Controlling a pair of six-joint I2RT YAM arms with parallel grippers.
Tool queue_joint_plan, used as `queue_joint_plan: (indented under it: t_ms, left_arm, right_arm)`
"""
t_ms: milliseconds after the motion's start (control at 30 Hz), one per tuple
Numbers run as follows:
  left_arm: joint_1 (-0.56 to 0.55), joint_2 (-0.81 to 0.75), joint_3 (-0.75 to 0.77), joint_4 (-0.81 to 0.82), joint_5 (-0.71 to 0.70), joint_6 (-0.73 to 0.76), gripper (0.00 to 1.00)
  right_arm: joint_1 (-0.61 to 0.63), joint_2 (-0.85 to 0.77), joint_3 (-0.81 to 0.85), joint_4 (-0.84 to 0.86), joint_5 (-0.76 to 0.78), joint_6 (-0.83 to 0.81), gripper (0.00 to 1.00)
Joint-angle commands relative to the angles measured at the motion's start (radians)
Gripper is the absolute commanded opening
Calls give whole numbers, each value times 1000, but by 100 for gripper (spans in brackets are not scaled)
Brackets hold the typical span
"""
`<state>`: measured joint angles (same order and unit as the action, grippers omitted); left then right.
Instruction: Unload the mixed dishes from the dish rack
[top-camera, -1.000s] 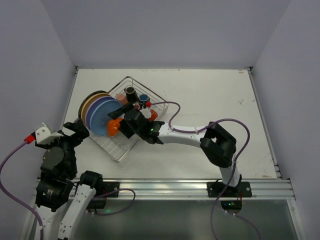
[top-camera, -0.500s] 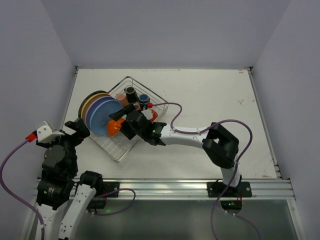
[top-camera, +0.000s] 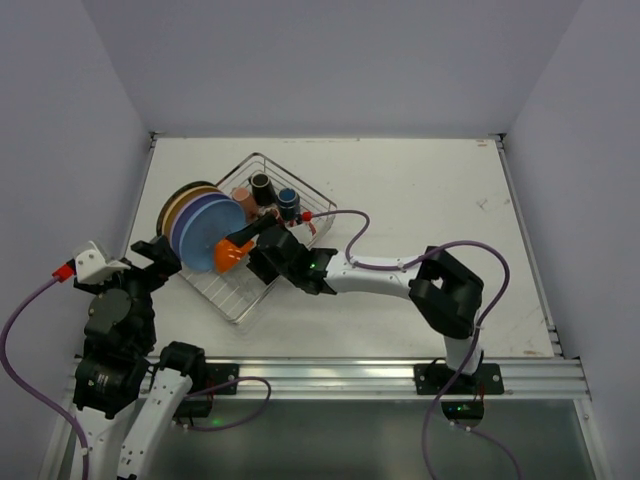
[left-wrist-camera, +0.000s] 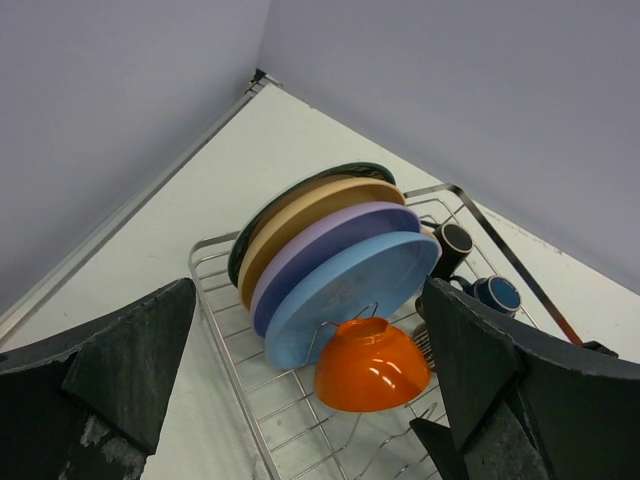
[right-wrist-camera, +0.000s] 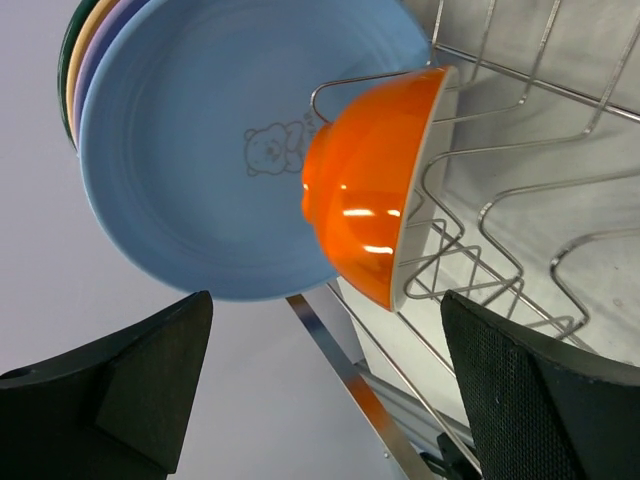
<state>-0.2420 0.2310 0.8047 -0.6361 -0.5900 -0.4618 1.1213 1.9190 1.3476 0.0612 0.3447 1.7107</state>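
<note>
While both arms are hovering by the rack, we are seeing the right gripper (right-wrist-camera: 322, 340) spread wide and gripping nothing, its matte black fingers (right-wrist-camera: 110, 390) framing the glossy orange bowl (right-wrist-camera: 365, 200). The bowl, white inside, is leaning on edge against a wavy wire divider. The left gripper (left-wrist-camera: 310, 340) is gaping too, empty, beside the rack's left side. A smooth blue plate (right-wrist-camera: 200, 170) with a bear print is standing just behind the bowl, then the lavender plate (left-wrist-camera: 320, 245) and the yellow plate (left-wrist-camera: 300, 210). All are sitting in the silver wire dish rack (left-wrist-camera: 225, 330), with the black mug (left-wrist-camera: 452, 240) and the blue-lined mug (left-wrist-camera: 495, 293) farther back.
</note>
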Motion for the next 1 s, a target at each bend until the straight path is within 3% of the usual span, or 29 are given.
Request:
queue_joint_plan:
  t_ms: [0, 267, 567, 700, 967]
  left_arm:
    - [9, 21, -9, 59, 10, 5, 100]
    - [9, 30, -9, 62, 33, 9, 100]
    - [7, 34, -12, 69, 53, 17, 100]
    - [7, 31, -12, 70, 58, 17, 100]
    - [7, 30, -12, 69, 58, 17, 100]
  right_arm:
    - [8, 38, 14, 86, 19, -57, 97]
    - [5, 75, 54, 84, 40, -62, 97]
    - [-14, 118, 71, 206, 25, -129, 96]
    - [-21, 123, 45, 343, 17, -197, 96]
    - [-31, 166, 51, 408, -18, -201, 96]
